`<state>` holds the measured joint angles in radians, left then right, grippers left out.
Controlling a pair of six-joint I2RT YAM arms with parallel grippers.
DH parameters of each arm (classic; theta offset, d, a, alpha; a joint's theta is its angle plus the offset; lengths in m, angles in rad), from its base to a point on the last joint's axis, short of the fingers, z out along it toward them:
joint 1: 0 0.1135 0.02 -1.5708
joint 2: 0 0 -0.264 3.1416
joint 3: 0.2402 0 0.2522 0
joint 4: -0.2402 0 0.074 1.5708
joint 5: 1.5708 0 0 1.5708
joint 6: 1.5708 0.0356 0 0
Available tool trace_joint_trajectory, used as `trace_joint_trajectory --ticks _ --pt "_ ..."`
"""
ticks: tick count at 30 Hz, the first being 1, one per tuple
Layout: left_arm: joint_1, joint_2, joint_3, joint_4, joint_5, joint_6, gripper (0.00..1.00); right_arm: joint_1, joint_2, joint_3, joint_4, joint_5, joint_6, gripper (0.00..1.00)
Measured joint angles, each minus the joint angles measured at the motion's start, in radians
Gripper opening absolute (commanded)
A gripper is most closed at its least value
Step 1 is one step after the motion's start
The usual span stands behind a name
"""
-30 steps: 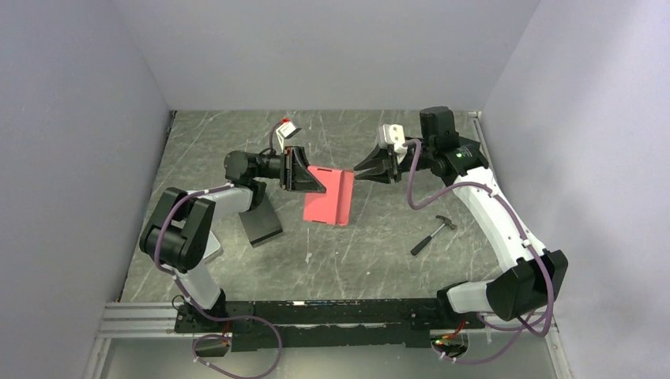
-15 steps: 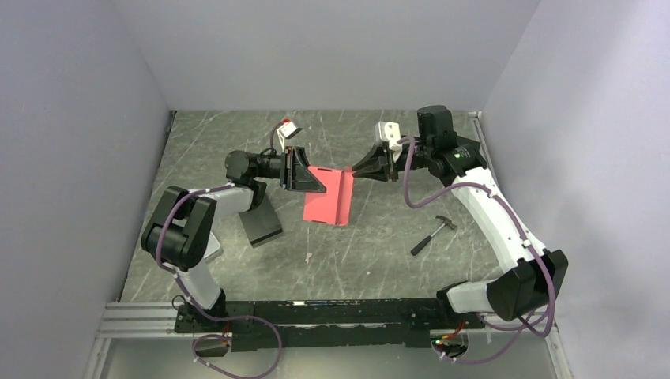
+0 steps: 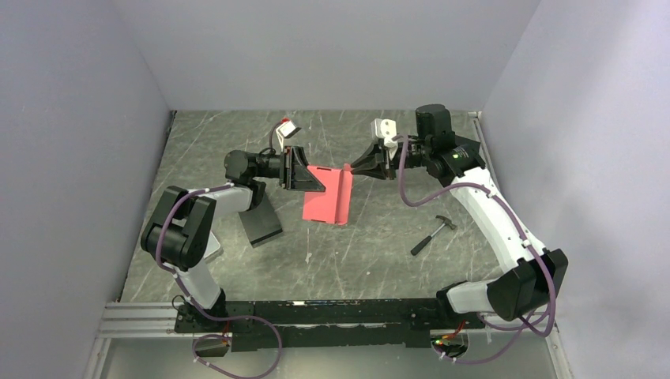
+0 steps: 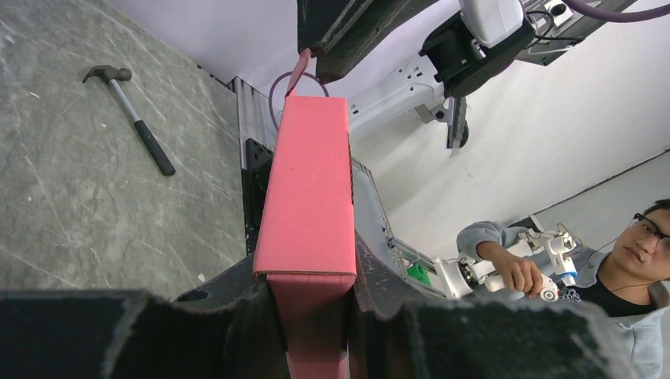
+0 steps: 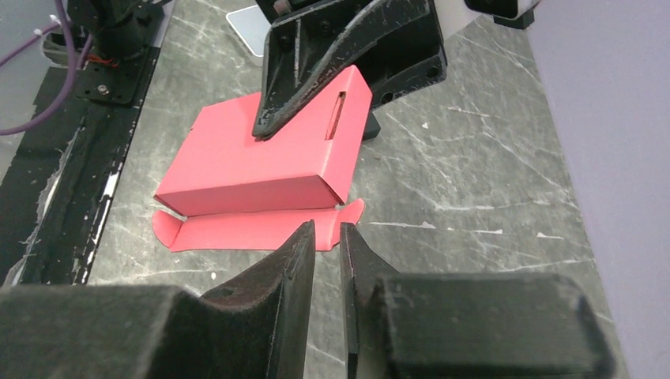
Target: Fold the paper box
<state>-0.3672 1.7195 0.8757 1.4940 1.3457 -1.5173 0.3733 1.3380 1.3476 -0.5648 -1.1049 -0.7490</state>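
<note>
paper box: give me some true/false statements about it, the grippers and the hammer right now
1. The left gripper is clamped on the paper box. True.
2. The hammer lies on top of the box. False: it lies on the table, apart from the box, nearer the right arm.
3. The right gripper has its tips at the box's loose flap. True.
4. The box is blue. False: it is red-pink.
</note>
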Motion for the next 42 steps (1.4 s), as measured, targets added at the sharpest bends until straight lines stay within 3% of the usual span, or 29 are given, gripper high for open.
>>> trace_joint_trajectory --ticks 9,14,28,42 --pt "-0.008 0.0 0.009 0.001 0.0 0.0 0.05 0.004 0.008 0.0 0.051 0.03 0.05 0.23" --pt "-0.007 0.0 0.01 0.001 0.0 0.0 0.05 0.005 0.011 -0.001 0.063 0.029 0.066 0.17" --pt "-0.007 0.0 0.017 0.001 0.0 0.0 0.05 0.003 0.011 -0.01 0.05 0.022 0.06 0.18" --pt "-0.007 0.0 0.017 0.001 -0.001 -0.015 0.04 0.0 0.01 -0.014 0.034 0.013 0.035 0.0"
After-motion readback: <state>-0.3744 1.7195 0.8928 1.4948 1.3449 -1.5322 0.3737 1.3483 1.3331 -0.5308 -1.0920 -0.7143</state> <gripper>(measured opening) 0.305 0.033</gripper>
